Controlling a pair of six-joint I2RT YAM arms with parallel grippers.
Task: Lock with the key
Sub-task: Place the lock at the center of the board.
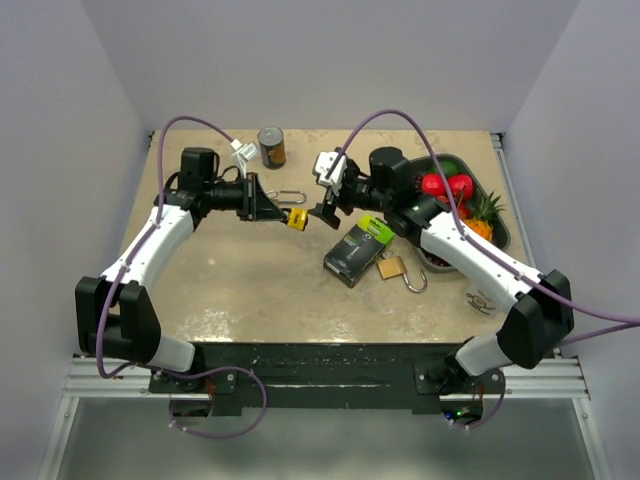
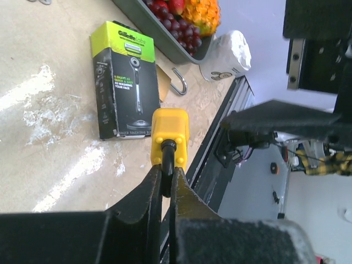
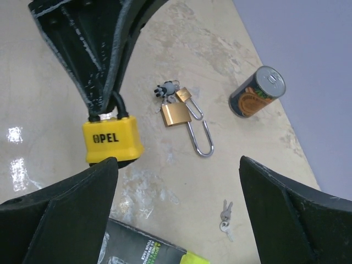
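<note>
Left gripper (image 1: 283, 212), closed narrowly on the black shackle, holds the yellow padlock (image 1: 297, 219) above the table centre, with its body toward 3 o'clock. Right gripper (image 1: 327, 208), jaws spread wide and empty, faces it from just beside. The keys (image 3: 224, 213) lie flat on the table at 3 o'clock from the brass padlocks (image 3: 176, 113). Judged: the padlock is rigid, heavy and smooth-cased, and liable to pivot on its shackle. The keys are light and thin, best pinched by the bow.
</note>
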